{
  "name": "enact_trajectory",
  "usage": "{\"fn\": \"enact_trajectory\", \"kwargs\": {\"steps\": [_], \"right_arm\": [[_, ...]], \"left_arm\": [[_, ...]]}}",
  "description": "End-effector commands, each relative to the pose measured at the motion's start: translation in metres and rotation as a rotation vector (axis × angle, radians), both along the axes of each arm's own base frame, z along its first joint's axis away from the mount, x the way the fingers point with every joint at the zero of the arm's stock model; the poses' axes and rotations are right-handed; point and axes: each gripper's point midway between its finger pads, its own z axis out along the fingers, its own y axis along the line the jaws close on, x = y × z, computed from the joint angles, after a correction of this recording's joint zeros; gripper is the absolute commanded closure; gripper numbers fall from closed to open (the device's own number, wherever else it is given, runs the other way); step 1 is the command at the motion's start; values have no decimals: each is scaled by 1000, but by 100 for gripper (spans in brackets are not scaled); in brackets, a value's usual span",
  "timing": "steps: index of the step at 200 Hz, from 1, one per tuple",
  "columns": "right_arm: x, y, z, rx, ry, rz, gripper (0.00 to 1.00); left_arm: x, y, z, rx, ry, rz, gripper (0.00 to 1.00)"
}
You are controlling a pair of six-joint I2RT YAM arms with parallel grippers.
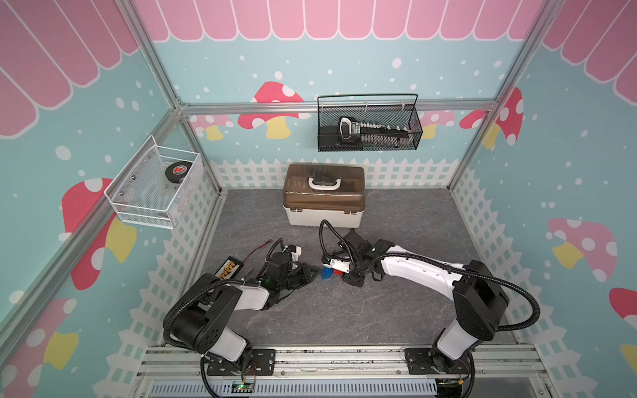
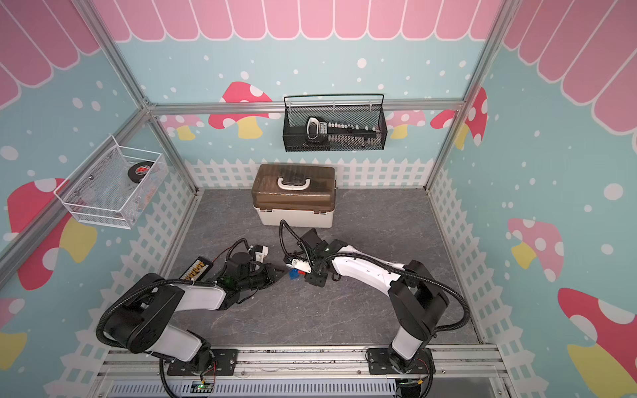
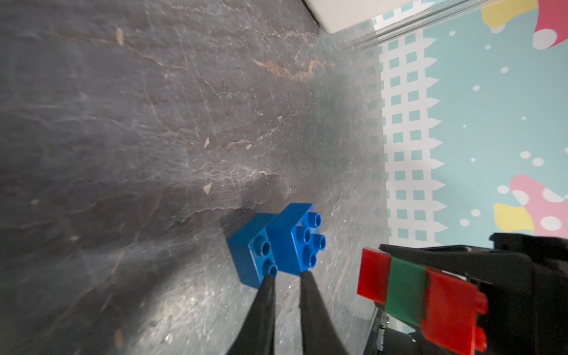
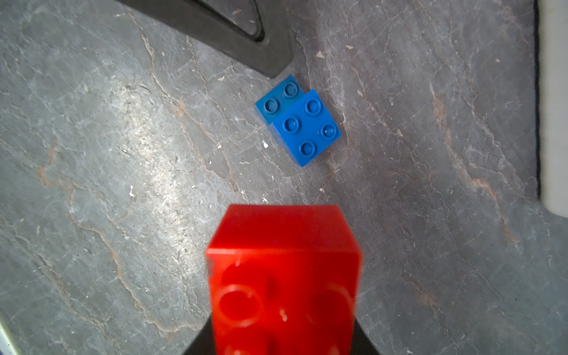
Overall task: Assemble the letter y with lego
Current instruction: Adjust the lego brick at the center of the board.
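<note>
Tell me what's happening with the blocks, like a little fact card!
blue bricks: two, on the table, one stuck half over the other
right gripper: closed on a stack of red, green, red
left gripper: holds nothing, tips right by the blue bricks
done yet: no, the blue bricks are apart from the stack
at the back: a closed box with a white handle

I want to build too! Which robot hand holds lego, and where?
The right gripper pinches the red-green-red stack by its red end brick. The left gripper, slightly open by the blue bricks, holds nothing.
</note>
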Motion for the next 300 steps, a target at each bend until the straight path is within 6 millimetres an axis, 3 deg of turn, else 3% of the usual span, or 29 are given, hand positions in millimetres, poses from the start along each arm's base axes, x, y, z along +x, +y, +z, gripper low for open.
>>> {"fn": "enact_trajectory", "kwargs": {"steps": [1,51,139,224,266,300], "right_arm": [[-1,-2,4,16,-5,-9,75],[-1,-5,2,7,-7,-14,75],[-6,-8,1,15,2,-23,75],[-4,-13,4,10,-19,-39,75],[-1,-13,14,43,-28,-59,75],[5,-18,15,45,-30,-93,75]], "left_arm": [[-7,6,-23,97,62,-10,88],[3,-9,-34,104,67,-20,92],[23,-7,-46,173,65,18,82],[37,-30,-44,145,50,-41,78],[38,-22,-23,144,16,-28,64],[37,-28,3,74,-24,-77,52]]}}
